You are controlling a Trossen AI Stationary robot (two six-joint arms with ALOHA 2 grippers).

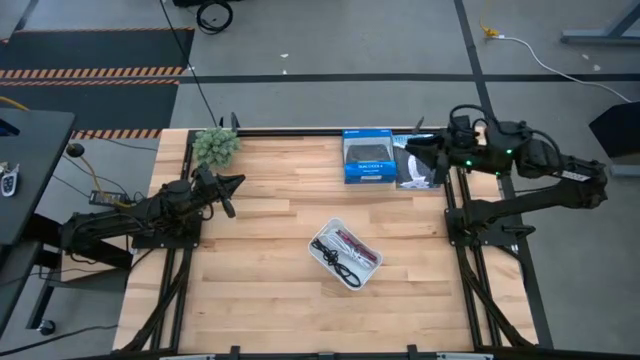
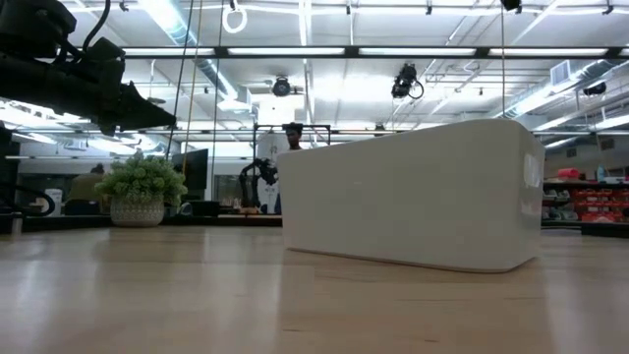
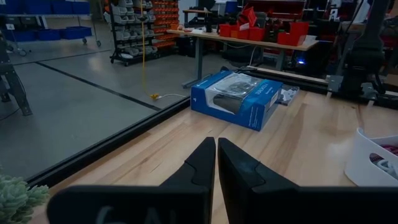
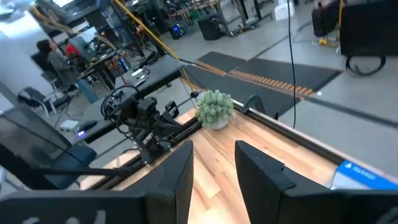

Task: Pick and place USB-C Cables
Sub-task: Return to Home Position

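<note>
We are noting the USB-C cables [image 1: 345, 252] lying in the white tray [image 1: 313, 243] on the surface [image 1: 260, 285], left claw [image 1: 233, 184] hovering near the plant [image 1: 215, 146], fingers pressed together, holding nothing, right claw [image 1: 413, 152] hanging beside the blue box [image 1: 368, 158], fingers parted, empty

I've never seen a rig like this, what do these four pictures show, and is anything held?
A robot's two dark arms work at a wooden table. One picture looks straight down, one sits at table height, and two come from cameras on the wrists. A white tray holds coiled USB-C cables; a blue box and a plant stand at the far edge. The left gripper near the plant has its fingers shut, the right gripper by the box has them open; neither holds anything.
</note>
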